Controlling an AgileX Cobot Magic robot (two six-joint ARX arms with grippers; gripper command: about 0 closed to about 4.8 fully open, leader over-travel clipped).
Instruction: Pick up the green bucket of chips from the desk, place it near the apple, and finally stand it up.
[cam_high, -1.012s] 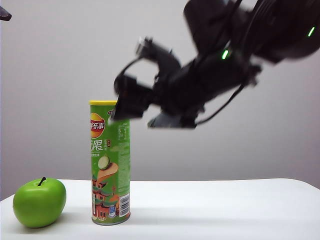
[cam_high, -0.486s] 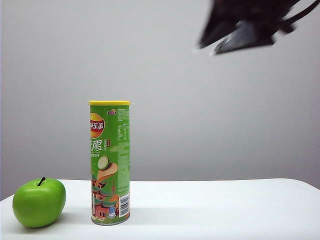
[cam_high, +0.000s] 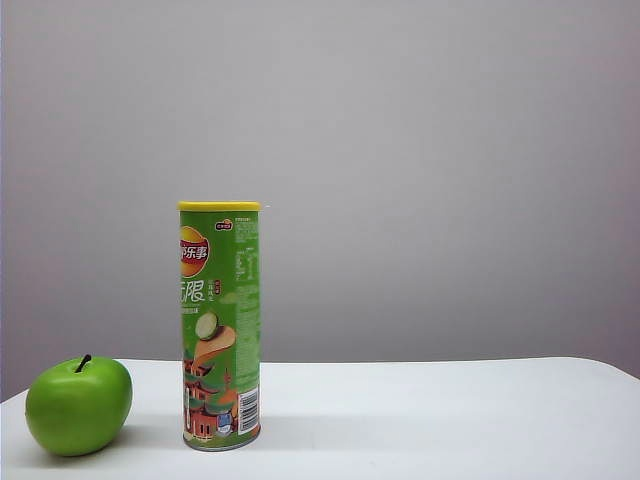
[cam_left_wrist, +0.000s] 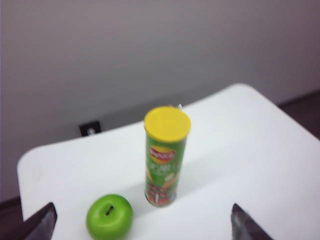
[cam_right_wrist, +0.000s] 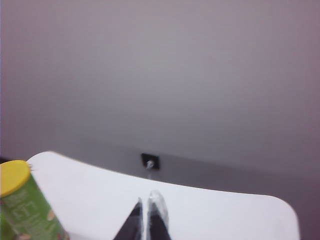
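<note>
I see the white tabletop running across the bottom of the exterior view, its right edge rounding off at about 3 o'clock and its left corner at about 9 o'clock beside the apple. From the can out to the right edge the surface is bare, and the grey wall stands behind it all.

The can stands upright at about 7 o'clock in that view, yellow lid on top. The apple sits just beside it, at the can's 9 o'clock, a narrow gap between them; it is close to the tabletop's left corner.

Neither arm shows in the exterior view. In the left wrist view, my left end effector has its fingers spread wide and holds nothing; can and apple lie well ahead, between the finger lines. In the right wrist view, my right end effector is closed on nothing, fingertips together over the tabletop, the can off to its 9 o'clock, apart.
</note>
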